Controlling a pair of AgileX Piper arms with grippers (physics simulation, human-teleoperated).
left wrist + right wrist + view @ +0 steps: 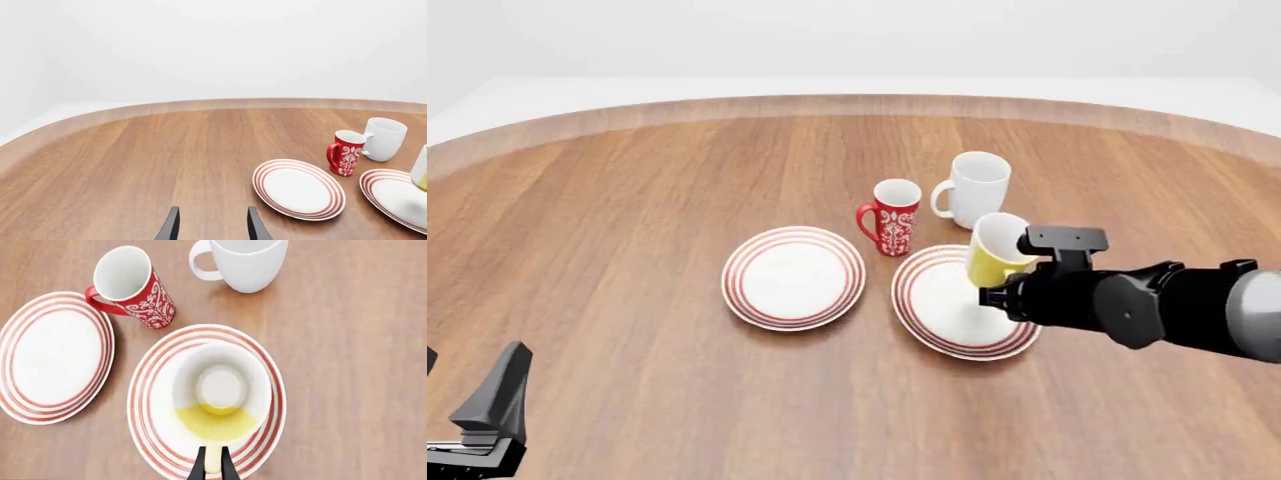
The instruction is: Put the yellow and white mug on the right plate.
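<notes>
The yellow and white mug [998, 250] is over the right plate [941, 305], a white plate with red rings. My right gripper [1004, 287] is shut on its yellow handle. In the right wrist view I look down into the mug's white inside [220, 385], with the plate's rim [141, 405] around it and my gripper [212, 465] pinching the handle. I cannot tell whether the mug touches the plate. My left gripper [213, 229] is open and empty, low at the near left [487, 410]. The left wrist view shows the mug's edge [421, 167].
The look-alike left plate [794, 277] lies just left of the right plate. A red mug with white pattern [894, 217] and a taller plain white mug [974, 190] stand just behind the plates. The wooden table's curved far edge [854, 103] runs across the back.
</notes>
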